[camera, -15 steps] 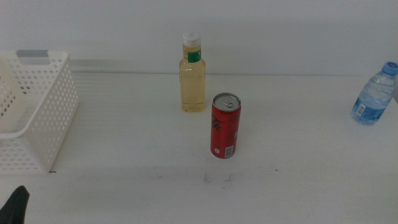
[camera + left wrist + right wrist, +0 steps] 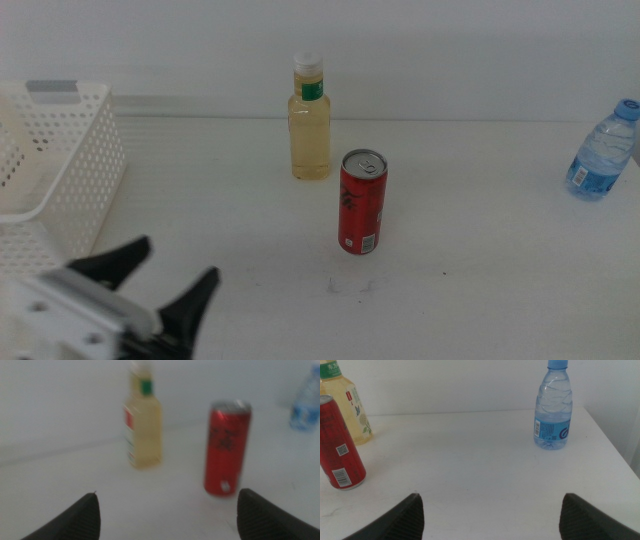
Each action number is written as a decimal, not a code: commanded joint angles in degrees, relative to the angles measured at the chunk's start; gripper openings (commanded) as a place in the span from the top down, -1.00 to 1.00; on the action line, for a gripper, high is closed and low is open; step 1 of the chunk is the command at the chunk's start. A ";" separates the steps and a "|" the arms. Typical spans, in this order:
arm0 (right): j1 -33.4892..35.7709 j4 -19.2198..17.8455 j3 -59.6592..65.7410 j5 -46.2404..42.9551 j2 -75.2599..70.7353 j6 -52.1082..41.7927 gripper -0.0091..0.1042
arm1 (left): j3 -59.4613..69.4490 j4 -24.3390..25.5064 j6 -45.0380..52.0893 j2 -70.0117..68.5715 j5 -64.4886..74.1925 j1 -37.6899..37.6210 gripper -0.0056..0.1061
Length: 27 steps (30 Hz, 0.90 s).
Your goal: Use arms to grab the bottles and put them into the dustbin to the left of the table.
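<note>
A yellow-liquid bottle (image 2: pixel 310 130) with a white cap stands upright at the back middle of the table (image 2: pixel 480 260). A red can (image 2: pixel 361 203) stands just in front of it and to its right. A small blue-capped water bottle (image 2: pixel 603 152) is at the far right edge. The white dustbin (image 2: pixel 70 150) sits at the left. My left gripper (image 2: pixel 180 256) is open at the lower left, in front of the dustbin and well short of the can. Its blurred wrist view shows the yellow bottle (image 2: pixel 143 425) and can (image 2: pixel 227 447) ahead. My right gripper (image 2: pixel 492 495) is open and empty, facing the water bottle (image 2: pixel 553 407).
The dustbin's perforated wall (image 2: pixel 95 190) is close beside the left arm. The table's right edge (image 2: pixel 615 445) runs just past the water bottle. Faint scuff marks (image 2: pixel 350 287) lie in front of the can.
The left arm has risen into the middle view from the bottom left corner, where only a dark tip showed, and now reaches over the table toward the can. The bottles have not moved.
</note>
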 commanded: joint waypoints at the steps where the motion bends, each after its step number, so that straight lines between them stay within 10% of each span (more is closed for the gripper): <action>1: -0.30 -0.60 0.18 -0.58 -0.30 -0.19 -0.74 | -0.42 0.53 -0.70 10.34 -10.14 -2.46 -0.78; 7: -0.30 -0.60 0.18 -0.58 -0.30 -0.19 -0.74 | -10.57 8.70 -1.90 22.35 -9.15 -2.74 -0.78; 27: -0.30 -0.60 0.18 -0.58 -0.30 -0.19 -0.74 | -26.85 13.60 -7.75 41.27 -11.36 -3.14 -0.78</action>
